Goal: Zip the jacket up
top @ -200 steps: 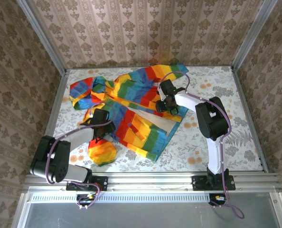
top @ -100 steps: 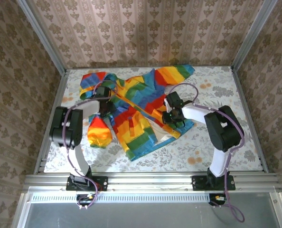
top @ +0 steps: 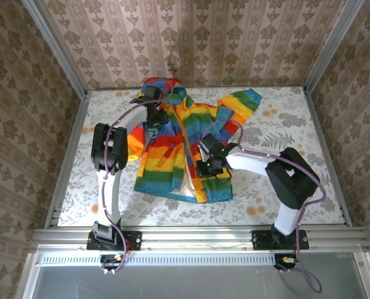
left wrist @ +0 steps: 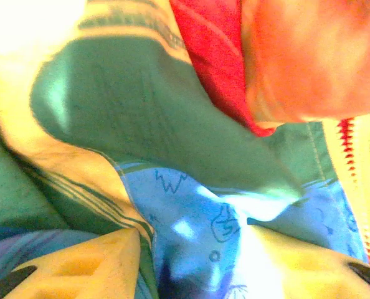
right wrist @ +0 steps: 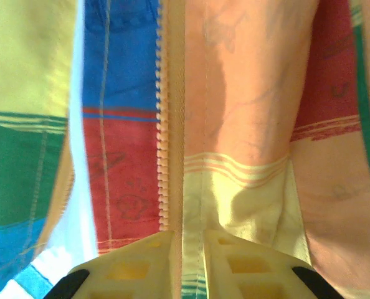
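I find the jacket [top: 172, 149] spread on the table [top: 284, 124], front open, zipper teeth [right wrist: 163, 124] unjoined; right gripper [right wrist: 188, 240] is over the zipper edge near the hem, left gripper [top: 152, 107] is at the collar with its grip unclear to me, and all the zipping remains.

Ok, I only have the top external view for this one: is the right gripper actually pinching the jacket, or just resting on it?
Observer: Not pinching. In the right wrist view, the right gripper has its fingers slightly apart over a flat part of the jacket.
Operator: Where along the front?
Observer: Right beside the zipper teeth, a single unmeshed row running away from the fingertips.
Operator: And the other arm?
Observer: The left wrist view shows bunched blue fabric between the fingers of the left gripper.
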